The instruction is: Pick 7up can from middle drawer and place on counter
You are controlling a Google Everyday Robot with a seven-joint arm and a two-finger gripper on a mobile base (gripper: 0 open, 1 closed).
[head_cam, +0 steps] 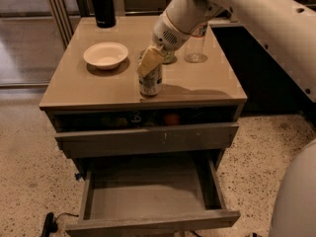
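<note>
Counter (79, 90) tops the cabinet. On it, the 7up can (150, 83) stands upright near the front edge, about centre. Gripper (150, 62) sits right at the can's top, with the arm (256, 14) reaching in from upper right. Bowl (105, 55) left of and behind the can; bottle (102, 4) back left; clear bottle back right. Below the counter, upper drawer (148, 138) slightly ajar, items (170, 118) inside; beneath it, middle drawer (148, 196) pulled well out toward the camera.

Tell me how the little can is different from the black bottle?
The can is short and silvery; the bottle is tall and black. The can stands near the front edge of the counter; the bottle stands at the back. The gripper is at the can's top; nothing touches the bottle. Both stand upright on the counter.
</note>
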